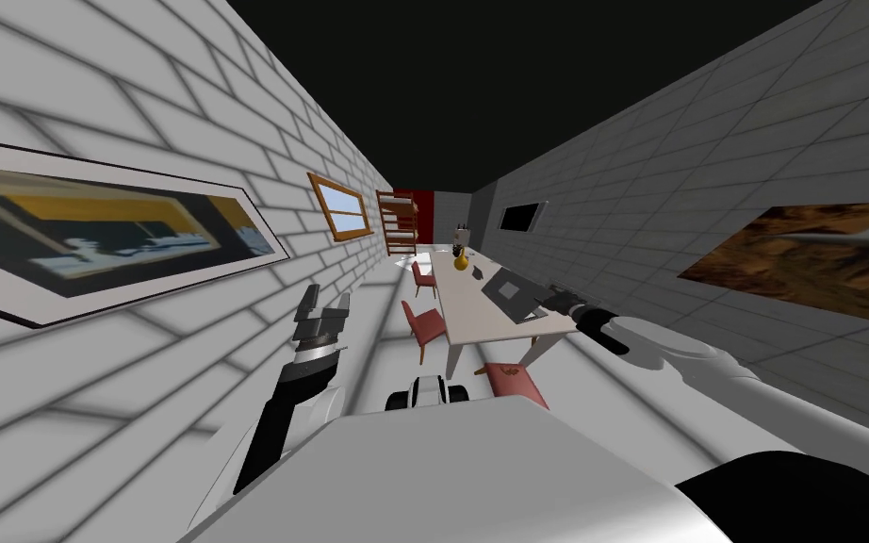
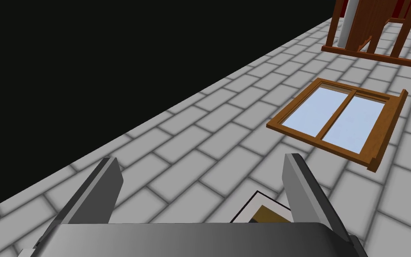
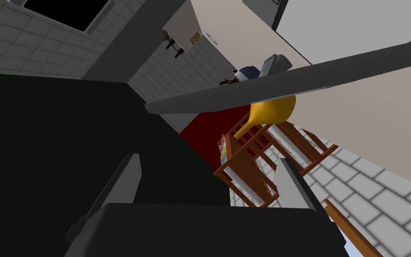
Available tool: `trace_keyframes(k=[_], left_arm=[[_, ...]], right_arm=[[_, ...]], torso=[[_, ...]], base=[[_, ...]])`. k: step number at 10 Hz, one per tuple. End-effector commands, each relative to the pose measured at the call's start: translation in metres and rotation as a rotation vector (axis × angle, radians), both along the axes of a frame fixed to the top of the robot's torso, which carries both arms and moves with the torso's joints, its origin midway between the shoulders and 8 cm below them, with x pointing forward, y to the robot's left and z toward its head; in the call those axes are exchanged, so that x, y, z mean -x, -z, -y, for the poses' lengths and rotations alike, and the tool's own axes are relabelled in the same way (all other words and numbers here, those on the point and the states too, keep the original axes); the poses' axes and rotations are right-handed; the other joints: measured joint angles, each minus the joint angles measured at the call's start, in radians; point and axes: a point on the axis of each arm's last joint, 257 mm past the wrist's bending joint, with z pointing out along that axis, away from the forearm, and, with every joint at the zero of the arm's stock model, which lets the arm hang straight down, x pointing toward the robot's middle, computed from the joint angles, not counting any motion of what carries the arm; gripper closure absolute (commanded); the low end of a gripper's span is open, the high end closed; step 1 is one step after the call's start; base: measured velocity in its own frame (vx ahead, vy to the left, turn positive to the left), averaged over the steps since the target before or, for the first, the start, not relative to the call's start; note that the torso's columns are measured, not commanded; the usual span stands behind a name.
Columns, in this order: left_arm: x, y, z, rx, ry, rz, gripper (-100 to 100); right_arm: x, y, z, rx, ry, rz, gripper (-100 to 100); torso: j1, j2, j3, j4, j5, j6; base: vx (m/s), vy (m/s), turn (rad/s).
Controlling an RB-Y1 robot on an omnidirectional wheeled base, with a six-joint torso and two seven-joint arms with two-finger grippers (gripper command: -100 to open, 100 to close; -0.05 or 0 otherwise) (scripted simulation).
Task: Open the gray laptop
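Mid-lift: right tool, fingers spread, sits at the three o'clock edge of the gray laptop on the tabletop at my one o'clock, and next, I reckon, it pushes the part-raised lid back, while left tool idles open.

Three cameras in one long brick room.
The head camera looks down the room, level, with the table ahead at 12 o'clock. The left wrist camera faces the left wall closely, sharing the window and wooden shelf with the head's 11 o'clock. The right wrist camera sits against the laptop, facing the yellow vase and shelf.
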Motion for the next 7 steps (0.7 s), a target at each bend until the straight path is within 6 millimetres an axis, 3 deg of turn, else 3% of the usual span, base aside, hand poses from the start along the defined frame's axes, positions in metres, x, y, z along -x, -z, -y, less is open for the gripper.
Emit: trace_keyframes(k=[1, 7], left_arm=[[0.0000, 0.0000, 0.0000, 0.000, 0.000, 0.000, 0], [0.0000, 0.0000, 0.0000, 0.000, 0.000, 0.000, 0]], right_arm=[[0.0014, 0.0019, -0.0013, 0.142, -0.017, -0.039, -100], [0.0044, 0.0040, -0.0093, 0.491, -0.074, -0.122, -100]], torso=[[0.000, 0.000, 0.000, 0.000, 0.000, 0.000], [0.000, 0.000, 0.000, 0.000, 0.000, 0.000]], base=[[-0.011, -0.029, 0.037], [-0.007, -0.026, 0.037]])
